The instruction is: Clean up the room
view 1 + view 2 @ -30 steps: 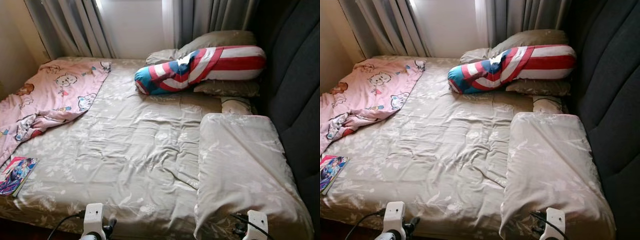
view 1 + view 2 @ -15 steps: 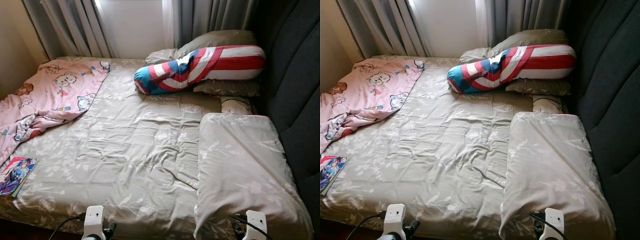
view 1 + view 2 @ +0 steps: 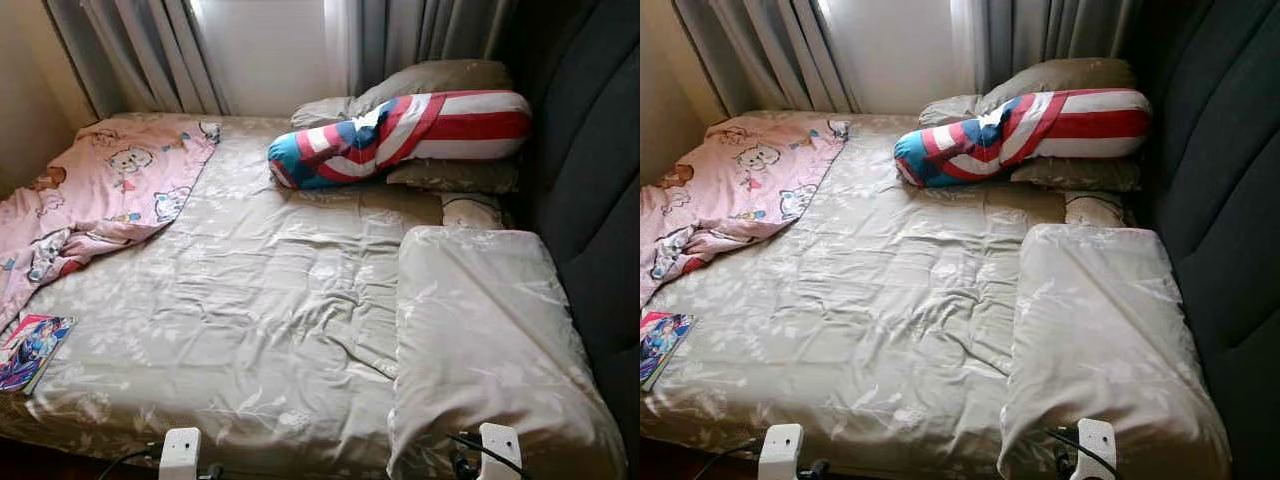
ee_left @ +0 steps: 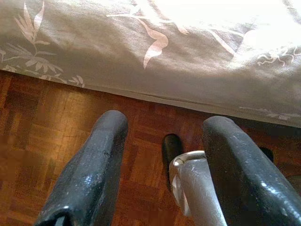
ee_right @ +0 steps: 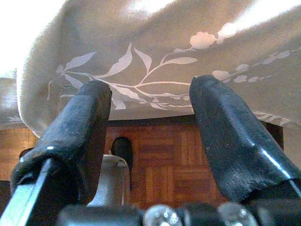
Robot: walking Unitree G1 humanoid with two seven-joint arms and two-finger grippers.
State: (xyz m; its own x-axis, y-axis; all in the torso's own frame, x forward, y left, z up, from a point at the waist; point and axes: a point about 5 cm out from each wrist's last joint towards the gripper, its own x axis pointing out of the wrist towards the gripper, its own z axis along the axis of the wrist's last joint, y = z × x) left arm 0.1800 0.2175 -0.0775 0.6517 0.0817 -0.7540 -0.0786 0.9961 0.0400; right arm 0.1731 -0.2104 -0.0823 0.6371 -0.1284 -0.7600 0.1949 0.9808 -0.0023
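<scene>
Both grippers are hanging with fingers spread wide and holding nothing, the left gripper (image 4: 160,165) and right gripper (image 5: 148,141) waiting low at the bed's (image 3: 260,300) near edge, likely readying to tidy. A pink blanket (image 3: 100,190) is lying crumpled at the far left, a magazine (image 3: 30,350) below it; its writing is unreadable.

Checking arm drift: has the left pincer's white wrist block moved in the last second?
Yes. The left pincer's white wrist block has dropped lower against the grey-beige floral bedspread's near edge.
</scene>
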